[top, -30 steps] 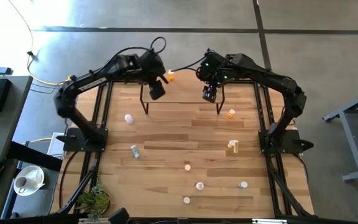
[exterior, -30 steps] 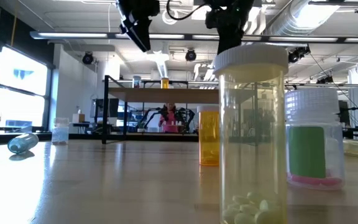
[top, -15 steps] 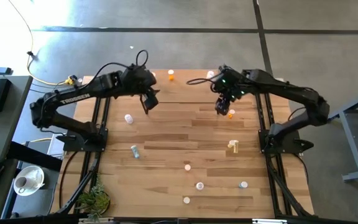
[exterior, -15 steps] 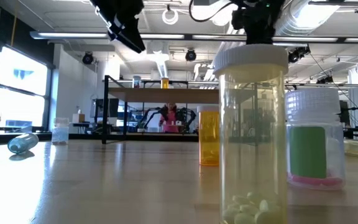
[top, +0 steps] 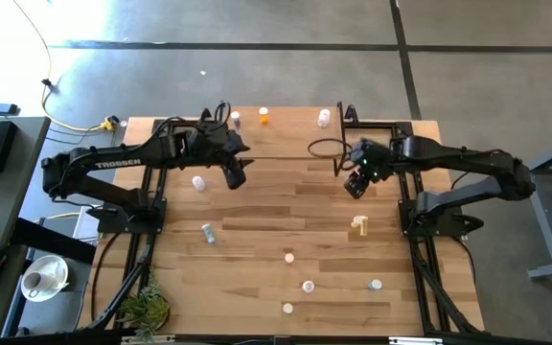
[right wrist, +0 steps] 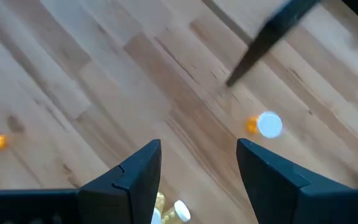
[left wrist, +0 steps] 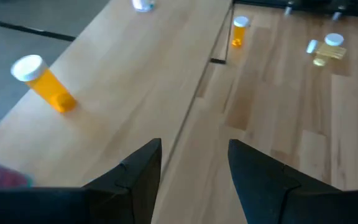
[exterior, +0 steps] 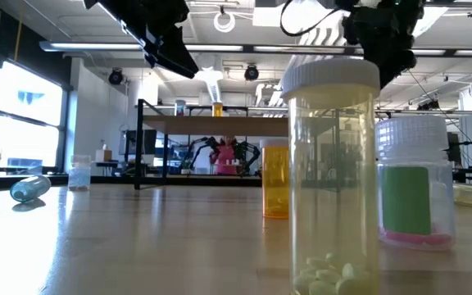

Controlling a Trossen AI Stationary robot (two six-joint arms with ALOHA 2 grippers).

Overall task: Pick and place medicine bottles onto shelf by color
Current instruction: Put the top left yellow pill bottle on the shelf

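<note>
The shelf [top: 290,134] stands at the table's far edge. Three medicine bottles stand on its top: a pale one [top: 236,118], an orange one [top: 264,115] and a pinkish-white one [top: 324,117]. My left gripper [top: 238,174] hangs open over the table in front of the shelf's left end. In its wrist view the orange bottle [left wrist: 45,87] shows on the shelf top. My right gripper [top: 356,184] hangs open, pointing steeply down, near the shelf's right front leg. An orange bottle [right wrist: 265,124] stands on the table just beyond its fingers.
More bottles are scattered on the table: a white one [top: 198,182], a blue-grey one lying down [top: 207,232], a yellow one [top: 359,225], and several small ones toward the near edge [top: 308,286]. The black shelf leg [right wrist: 278,37] is close to my right gripper.
Both grippers have come away from the shelf toward the table's near edge and have sunk, both staying open. My right gripper has also gone toward the right edge and rolled about its own axis. My left gripper has tipped its fingers up, closer to level.
</note>
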